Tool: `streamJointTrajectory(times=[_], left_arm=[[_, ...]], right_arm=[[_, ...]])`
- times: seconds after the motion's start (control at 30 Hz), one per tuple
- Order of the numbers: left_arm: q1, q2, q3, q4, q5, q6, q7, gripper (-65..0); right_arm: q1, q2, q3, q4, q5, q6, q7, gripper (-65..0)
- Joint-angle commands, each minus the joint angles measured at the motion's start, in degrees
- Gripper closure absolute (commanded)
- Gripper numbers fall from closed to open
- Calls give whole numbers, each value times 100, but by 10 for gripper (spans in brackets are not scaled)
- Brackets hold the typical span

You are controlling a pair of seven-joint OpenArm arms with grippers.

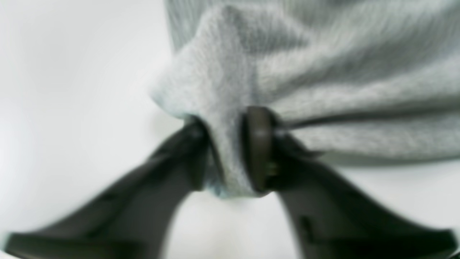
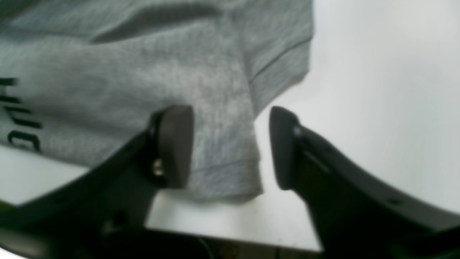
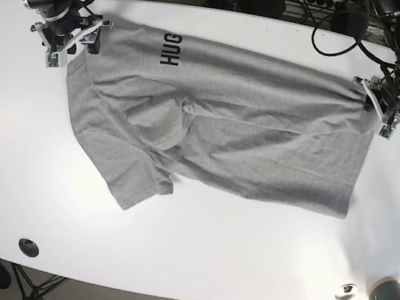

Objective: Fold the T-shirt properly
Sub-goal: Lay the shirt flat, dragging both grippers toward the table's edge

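In left gripper [image 1: 230, 151], T-shirt [image 3: 219, 123] corner pinched

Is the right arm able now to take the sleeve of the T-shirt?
Probably yes: the right gripper is open, its fingers straddling the sleeve hem of the T-shirt, with nothing gripped yet.

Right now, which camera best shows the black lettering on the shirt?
Base view: the lettering is sharp on the shirt. The right wrist view shows only blurred strokes at its left edge; the left wrist view shows none.
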Motion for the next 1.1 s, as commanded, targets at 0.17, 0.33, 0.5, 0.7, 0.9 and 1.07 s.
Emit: streamJointTrajectory(times=[0.17,0.33,0.5,0.7,0.9,1.07], left_arm=[[151,-216,-55,481,-84,32,-55,-344],[301,-225,-99,1061,-304,32,-55,-349],[283,-225,-600,1167,-796,32,-55,-349],[265,-427,-547,745,-796,32,-90,-346],[265,-532,-407,217,-348,32,-477,-346],[265,-532,-407,-249,-233,32,-688,-344]], right_arm=[[-232,49,87,122,356,6,93,-460],[-224,58,60,113,339,6,111,-468],[-215,145,43,96,339,6,111,-468],[-224,163,69,-186,330,6,111,-461],[-224,163,52,-449,330,6,111,-460],[-153,163,43,-660,330,6,120,-458]])
